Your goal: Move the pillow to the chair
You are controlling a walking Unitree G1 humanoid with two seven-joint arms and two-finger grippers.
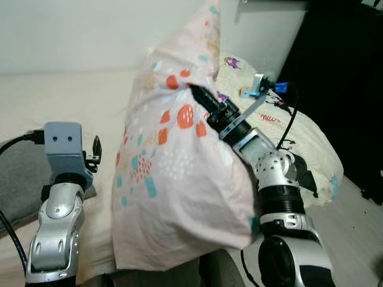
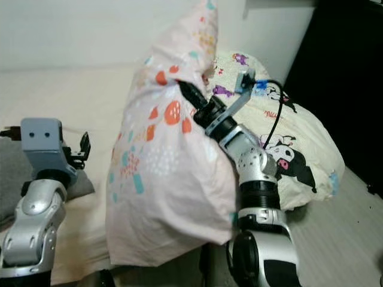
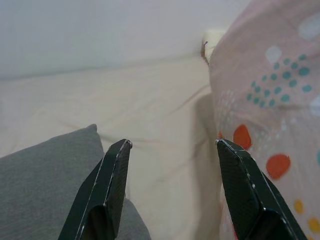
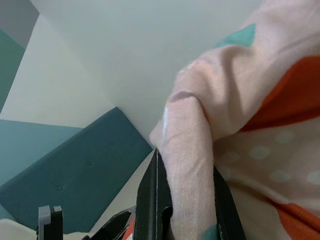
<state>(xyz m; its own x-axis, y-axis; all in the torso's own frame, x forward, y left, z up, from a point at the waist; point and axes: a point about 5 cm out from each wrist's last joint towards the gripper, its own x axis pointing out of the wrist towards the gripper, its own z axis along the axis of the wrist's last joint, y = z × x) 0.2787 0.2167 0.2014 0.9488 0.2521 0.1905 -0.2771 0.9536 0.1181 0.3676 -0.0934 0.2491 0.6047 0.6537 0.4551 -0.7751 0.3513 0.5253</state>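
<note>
Over on the bed (image 1: 72, 89), cream sheet stretched wide and pale, with a grey cushion (image 3: 45, 165) lying at the near left corner under the left arm. Behind and to the right, a 2nd pillow (image 2: 299, 149) in cream, printed with cartoon figures, resting against the white wall beside a dark panel. Wooden floor (image 2: 347, 239) visible at the lower right.

Front and centre, hoisted well up: the pillow (image 1: 173, 173), pale pink, scattered with orange blobs, teal dots and small teal patches. Hanging in a tall peaked shape, top corner pointing up, lower edge drooping down in front of the robot's body, blocking the middle of the bed from sight and partly covering the cartoon pillow.

Right gripper (image 1: 200, 95) buried high in the fabric, clamped on a bunched fold of the pillow; from the wrist, a roll of pink cloth (image 4: 187, 165) squeezed between the 2 black fingers. Silver forearm angled up from lower right, cable and blue connector alongside.

Left gripper (image 3: 172, 190) standing spread wide, nothing between the fingers, hovering low over the sheet just beside the pillow's left flank, grey cushion under its one finger (image 3: 107, 190), pink fabric close by the other.
</note>
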